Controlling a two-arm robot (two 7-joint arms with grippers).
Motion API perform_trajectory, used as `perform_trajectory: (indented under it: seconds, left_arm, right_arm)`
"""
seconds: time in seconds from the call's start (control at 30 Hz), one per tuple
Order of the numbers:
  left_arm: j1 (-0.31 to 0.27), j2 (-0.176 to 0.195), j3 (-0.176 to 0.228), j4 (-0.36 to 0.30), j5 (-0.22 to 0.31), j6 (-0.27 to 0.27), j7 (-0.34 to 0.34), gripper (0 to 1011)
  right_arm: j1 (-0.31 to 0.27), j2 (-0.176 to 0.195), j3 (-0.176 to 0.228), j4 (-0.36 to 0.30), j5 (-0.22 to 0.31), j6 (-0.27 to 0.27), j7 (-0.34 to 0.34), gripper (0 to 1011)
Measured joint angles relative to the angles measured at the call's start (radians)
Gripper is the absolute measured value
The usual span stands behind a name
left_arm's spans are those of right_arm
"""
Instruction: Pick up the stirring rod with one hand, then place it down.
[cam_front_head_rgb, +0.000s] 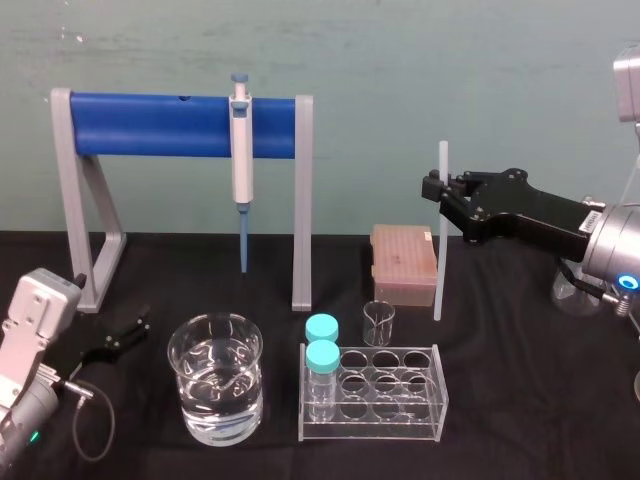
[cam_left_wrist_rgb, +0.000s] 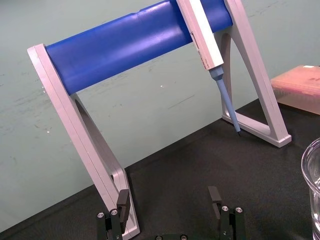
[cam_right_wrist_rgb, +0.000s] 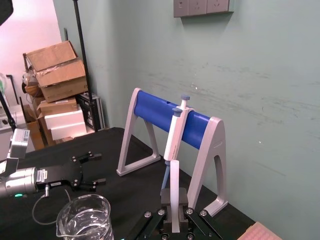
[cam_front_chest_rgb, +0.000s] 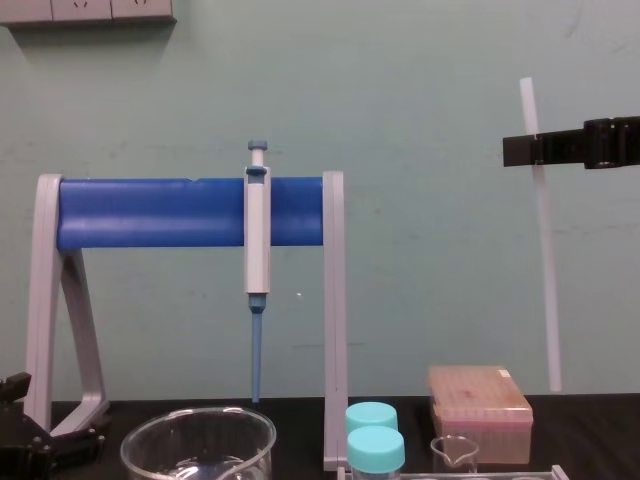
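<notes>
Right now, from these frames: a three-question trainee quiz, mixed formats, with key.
1. True or false: the right gripper holds the stirring rod horizontal.
2. What hangs on the blue-barred stand? A pipette; B thermometer; C syringe.
3. Which gripper is open beside the blue-barred stand's foot?
Key: 1 false, it is upright; 2 A; 3 the left gripper.
</notes>
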Motion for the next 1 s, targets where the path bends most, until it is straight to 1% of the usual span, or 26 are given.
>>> perform_trajectory:
  seconds: [1.0]
  left_arm:
    - [0.0,0.0,0.0,0.0,0.0,0.0,0.0,1005]
  right_arm:
    - [0.0,0.0,0.0,0.0,0.0,0.0,0.0,69]
